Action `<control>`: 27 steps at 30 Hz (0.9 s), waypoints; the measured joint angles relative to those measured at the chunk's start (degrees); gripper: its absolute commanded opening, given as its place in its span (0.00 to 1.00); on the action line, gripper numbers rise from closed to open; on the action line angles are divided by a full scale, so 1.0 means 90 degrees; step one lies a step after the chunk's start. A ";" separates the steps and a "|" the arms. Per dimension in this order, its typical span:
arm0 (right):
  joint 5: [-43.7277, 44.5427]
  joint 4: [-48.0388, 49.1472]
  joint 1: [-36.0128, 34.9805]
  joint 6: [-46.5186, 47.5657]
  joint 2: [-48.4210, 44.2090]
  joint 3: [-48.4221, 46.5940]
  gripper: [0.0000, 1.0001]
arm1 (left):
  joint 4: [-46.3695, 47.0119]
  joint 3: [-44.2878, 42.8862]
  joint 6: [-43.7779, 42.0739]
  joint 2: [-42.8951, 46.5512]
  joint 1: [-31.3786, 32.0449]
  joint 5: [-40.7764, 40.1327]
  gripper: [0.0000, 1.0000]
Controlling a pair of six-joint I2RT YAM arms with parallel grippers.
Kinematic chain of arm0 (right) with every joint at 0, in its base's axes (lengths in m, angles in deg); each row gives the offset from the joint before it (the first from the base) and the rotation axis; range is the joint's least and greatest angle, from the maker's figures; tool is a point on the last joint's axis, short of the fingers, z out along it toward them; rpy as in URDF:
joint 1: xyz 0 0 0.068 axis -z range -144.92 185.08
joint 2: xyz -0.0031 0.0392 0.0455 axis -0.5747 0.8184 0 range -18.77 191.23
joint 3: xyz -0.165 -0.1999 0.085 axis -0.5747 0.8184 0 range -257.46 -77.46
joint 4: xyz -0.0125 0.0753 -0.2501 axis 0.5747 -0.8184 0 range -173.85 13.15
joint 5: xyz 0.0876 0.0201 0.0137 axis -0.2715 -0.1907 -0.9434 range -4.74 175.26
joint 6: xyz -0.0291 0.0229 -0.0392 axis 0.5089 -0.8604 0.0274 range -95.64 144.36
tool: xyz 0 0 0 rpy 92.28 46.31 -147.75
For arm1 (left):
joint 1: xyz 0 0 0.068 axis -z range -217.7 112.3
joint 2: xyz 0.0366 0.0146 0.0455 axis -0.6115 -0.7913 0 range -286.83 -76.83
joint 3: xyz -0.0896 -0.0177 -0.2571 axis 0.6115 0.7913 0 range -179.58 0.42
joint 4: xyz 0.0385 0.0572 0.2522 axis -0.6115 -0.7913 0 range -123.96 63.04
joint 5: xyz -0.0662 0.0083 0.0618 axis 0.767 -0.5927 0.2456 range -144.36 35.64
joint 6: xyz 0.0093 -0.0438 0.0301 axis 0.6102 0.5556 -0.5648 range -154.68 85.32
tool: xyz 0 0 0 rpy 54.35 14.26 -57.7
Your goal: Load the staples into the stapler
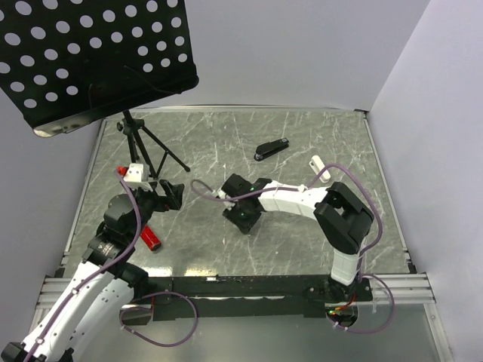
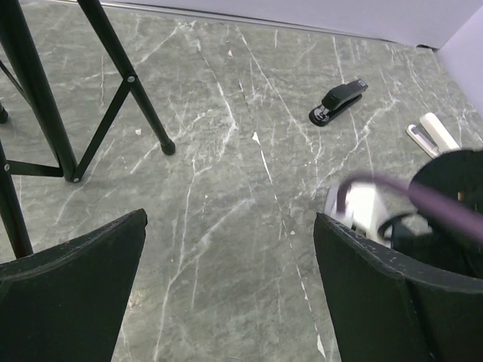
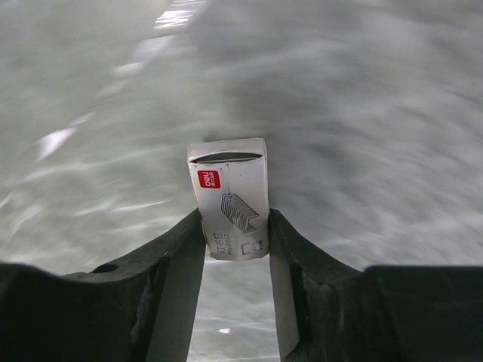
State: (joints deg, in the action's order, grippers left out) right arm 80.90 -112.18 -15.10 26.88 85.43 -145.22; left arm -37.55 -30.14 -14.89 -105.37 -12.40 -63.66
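Slippage worries me: my right fingers (image 3: 177, 264) pinch just one end of the staples box (image 3: 230, 197), so it could twist free. My left fingers (image 2: 68, 294) hang wide open, empty; the stapler (image 2: 337, 103) lies far off on the bench (image 2: 226, 226).

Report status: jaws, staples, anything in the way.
Left jaws open, empty. Right jaws shut on staple box. Black stapler far off, untouched. Nothing between them.

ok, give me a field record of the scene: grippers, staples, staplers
right gripper: shut on small white cardboard staple box
box pose: upright between fingers
left gripper: open, empty
black stapler: lying on grey marbled table, far side, apart from both grippers
white stapler-like object: right of black stapler
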 measured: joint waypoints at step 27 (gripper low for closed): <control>0.0748 0.0323 -0.0034 0.0063 -0.0430 0.0644 0.75 | -0.0124 -0.0095 0.0537 -0.0571 0.0000 0.0250 0.97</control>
State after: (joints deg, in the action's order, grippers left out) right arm 87.63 -109.27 -15.40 27.45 81.56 -139.43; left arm -38.66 -31.00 -10.06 -110.50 -12.40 -61.41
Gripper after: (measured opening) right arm 0.756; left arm 0.969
